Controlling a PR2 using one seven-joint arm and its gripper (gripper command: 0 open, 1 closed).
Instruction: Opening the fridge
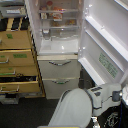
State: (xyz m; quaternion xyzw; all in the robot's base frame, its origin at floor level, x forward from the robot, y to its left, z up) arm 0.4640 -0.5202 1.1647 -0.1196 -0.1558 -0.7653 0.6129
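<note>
Already fridge (59, 45) door wide open; gripper (118, 95) beneath door's lower edge.

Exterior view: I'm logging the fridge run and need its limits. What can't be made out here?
- Pincer: not identifiable; the robot arm blurs at the exterior view's lower right.
- Fridge shelf contents: too blurred to name.
- Open upper door: cut off by the top and right edges.
- Door sticker: text unreadable.

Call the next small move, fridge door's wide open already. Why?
Probably draw the arm back from the tall white fridge: its large upper door is swung fully open to the exterior view's right, shelves exposed. The end effector isn't clearly identifiable, so check for a grip before retreating.
</note>
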